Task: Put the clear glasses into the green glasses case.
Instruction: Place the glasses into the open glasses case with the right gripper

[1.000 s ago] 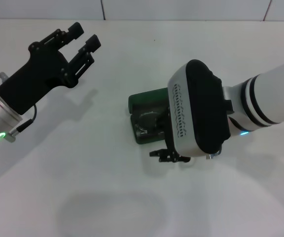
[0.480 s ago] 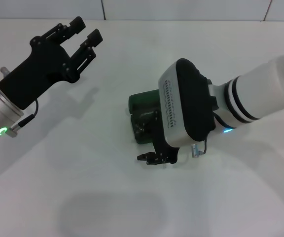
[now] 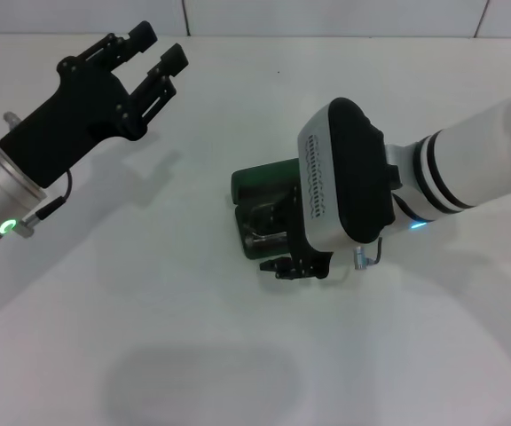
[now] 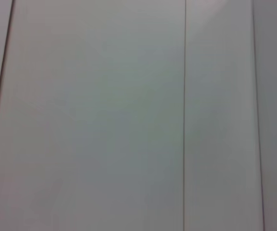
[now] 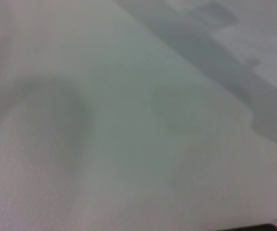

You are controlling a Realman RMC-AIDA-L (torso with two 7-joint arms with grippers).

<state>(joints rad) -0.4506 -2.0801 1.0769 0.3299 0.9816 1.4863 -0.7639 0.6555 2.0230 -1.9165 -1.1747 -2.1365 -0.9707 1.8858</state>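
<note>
Head view: left gripper (image 3: 156, 49) fingers spread, holding nothing.

A plain white table (image 3: 193, 355) spreads under my tools, with soft grey shadows across it. Beyond its far edge runs what looks like a pale tiled wall (image 3: 326, 16) with dark seams.

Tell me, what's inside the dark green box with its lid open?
Inside the dark green rectangular glasses case there is dark lining and a shiny, see-through curved shape, probably the clear plastic glasses. The right gripper and its white wrist cover the case's right part.
</note>
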